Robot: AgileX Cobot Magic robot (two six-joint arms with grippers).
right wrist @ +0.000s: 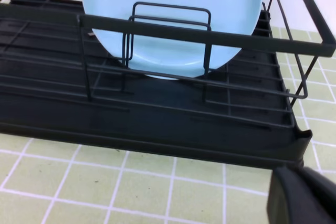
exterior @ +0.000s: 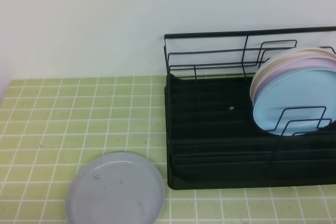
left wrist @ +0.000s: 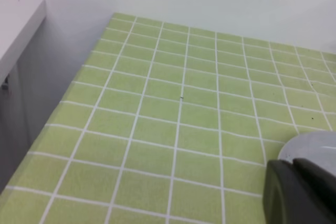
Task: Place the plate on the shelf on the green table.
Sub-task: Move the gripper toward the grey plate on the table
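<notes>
Inventory, my end:

1. Left claw [left wrist: 310,195]: dark fingertips at lower right of left wrist cam, pressed together, clenched on nothing. Not seen in the high view.
2. Right claw [right wrist: 304,195]: dark tips at lower right of right wrist cam, likewise clenched, nothing in it. Not seen in the high view.
3. Plate [exterior: 115,188]: pale grey, round, low rim, few dark specks. Lies flat on the green table [exterior: 63,114], just ahead of the left claw tips, its rim peeking over them in that cam [left wrist: 312,148]. No contact I can confirm.
4. Shelf [exterior: 220,145]: black wire rack w/ ribbed tray base, tall back rail. Sits just ahead of the right claw, across a strip of tile; front edge of the tray nearest the tips. Grey plate lies beside its front left corner, apart from it.
5. Light blue plate [right wrist: 173,19]: upright in wire dividers, farther back from the right claw, behind the front rail.
6. Pink and cream plates [exterior: 315,59]: stacked upright behind the blue one.
7. White wall [exterior: 79,19]: behind table & rack.
</notes>
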